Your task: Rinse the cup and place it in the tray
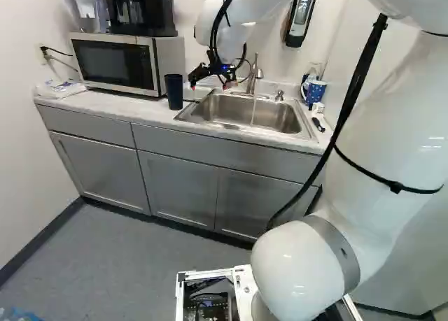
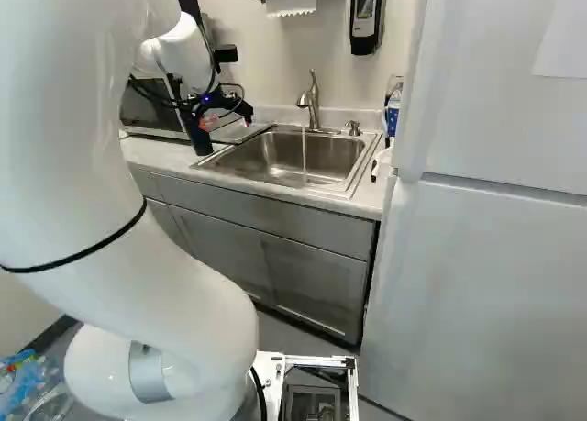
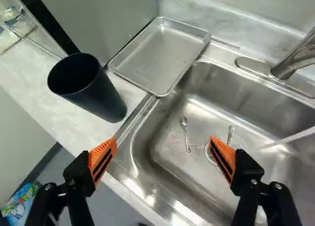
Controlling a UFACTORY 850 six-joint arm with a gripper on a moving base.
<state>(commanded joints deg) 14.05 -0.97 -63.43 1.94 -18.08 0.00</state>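
**Cup (image 3: 110,95) upright on the desk (image 1: 143,109), water running in the sink (image 3: 231,100)**

My pincer (image 1: 209,84) is spread wide, with a broad gap between its orange pads (image 3: 102,159), and has hold of nothing. The sink's near rim and basin show through that gap in the wrist view. One finger is over the edge of the desk, the other over the basin.

A little ahead, a spoon (image 3: 186,133) lies on the sink floor. A second utensil (image 3: 230,135) lies by the drain (image 3: 210,155); I can't tell what kind it is.

The dark, tall cup is on the desk beside the sink, ahead of the finger on that side and apart from it. Past it sits the shallow metal tray (image 3: 160,56), flat by the corner of the sink. The cup is outside the tray.

Behind the basin rises the faucet (image 3: 294,61), its stream (image 3: 290,137) falling into the sink. A microwave (image 1: 112,61) is on the desk at the left of the left base view, a coffee maker (image 1: 143,13) on top of it. A blue dotted mug (image 1: 316,91) is past the sink's other side, and a dispenser (image 1: 301,17) hangs on the wall.
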